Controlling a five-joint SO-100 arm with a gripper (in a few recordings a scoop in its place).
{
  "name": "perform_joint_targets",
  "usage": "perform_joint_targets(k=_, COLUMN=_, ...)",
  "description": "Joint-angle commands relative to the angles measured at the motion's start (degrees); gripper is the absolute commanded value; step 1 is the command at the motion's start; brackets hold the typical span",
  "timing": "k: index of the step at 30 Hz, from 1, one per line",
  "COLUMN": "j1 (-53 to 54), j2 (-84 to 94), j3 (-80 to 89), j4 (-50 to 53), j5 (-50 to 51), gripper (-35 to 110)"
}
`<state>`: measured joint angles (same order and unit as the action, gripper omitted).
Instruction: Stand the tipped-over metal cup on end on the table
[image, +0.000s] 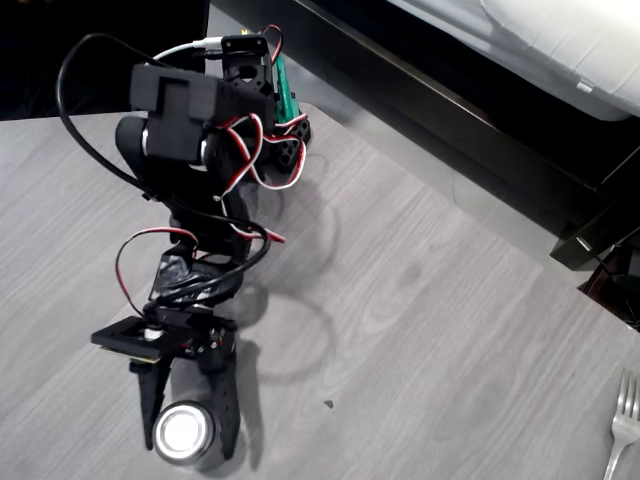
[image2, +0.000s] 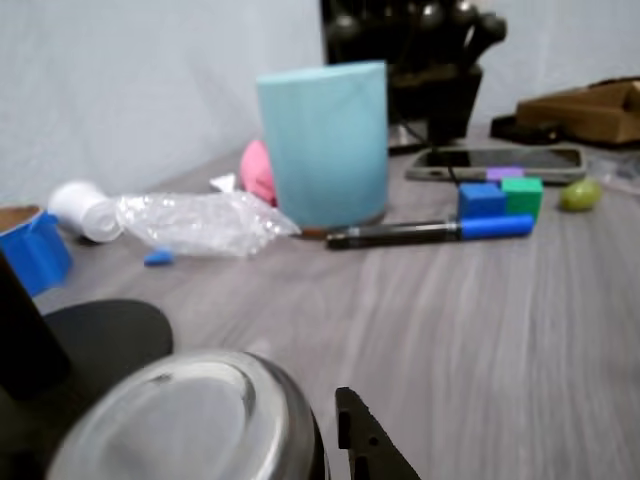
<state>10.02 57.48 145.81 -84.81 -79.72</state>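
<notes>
The metal cup (image: 184, 432) stands on end on the table (image: 400, 300) near the bottom left of the overhead view, its round shiny end facing up. My gripper (image: 188, 425) reaches down from the black arm, one black finger on each side of the cup, open around it. In the wrist view the cup (image2: 190, 420) fills the bottom left, its flat circular end toward the camera. It sits between the left finger (image2: 25, 350) and the right fingertip (image2: 365, 440). The cup's lower part is hidden.
A silver fork (image: 622, 425) lies at the overhead view's right edge, and a black furniture frame (image: 450, 110) borders the table's far side. Ahead in the wrist view are a light blue cylinder (image2: 325, 145), a pen (image2: 430, 232), small blocks (image2: 500, 195), crumpled plastic (image2: 195, 222) and a phone (image2: 495, 160).
</notes>
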Motion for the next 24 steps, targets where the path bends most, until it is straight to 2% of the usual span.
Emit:
perform_joint_targets(k=1, j1=0.09, j2=4.13, j3=0.44, j4=-5.89, j5=2.29, gripper=41)
perform_joint_targets(k=5, j1=0.7, j2=17.84, j3=4.13, j4=4.22, j5=9.4, gripper=43)
perform_joint_targets(k=7, j1=1.23, j2=31.73, j3=6.68, j4=17.4, j5=16.35, gripper=43)
perform_joint_targets(k=8, j1=1.67, j2=41.4, j3=7.29, j4=29.44, j5=21.18, gripper=43)
perform_joint_targets(k=9, j1=2.29, j2=52.47, j3=6.33, j4=47.02, j5=28.12, gripper=43)
perform_joint_targets(k=11, j1=3.08, j2=66.88, j3=-7.47, j4=92.29, j5=49.22, gripper=43)
perform_joint_targets(k=12, j1=3.16, j2=66.97, j3=-15.64, j4=108.19, j5=57.04, gripper=43)
perform_joint_targets(k=13, j1=2.99, j2=66.01, j3=-21.18, j4=117.6, j5=61.61, gripper=43)
perform_joint_targets(k=16, j1=0.53, j2=66.18, j3=-25.05, j4=131.66, j5=71.28, gripper=36)
perform_joint_targets(k=17, j1=-0.97, j2=66.88, j3=-24.61, j4=135.0, j5=73.92, gripper=28)
perform_joint_targets(k=19, j1=-4.48, j2=67.68, j3=-24.08, j4=140.8, j5=78.57, gripper=0)
perform_joint_targets(k=21, j1=-7.12, j2=68.29, j3=-23.29, j4=144.23, j5=83.06, gripper=0)
perform_joint_targets(k=24, j1=-10.55, j2=73.13, j3=-18.46, j4=144.05, j5=86.04, gripper=0)
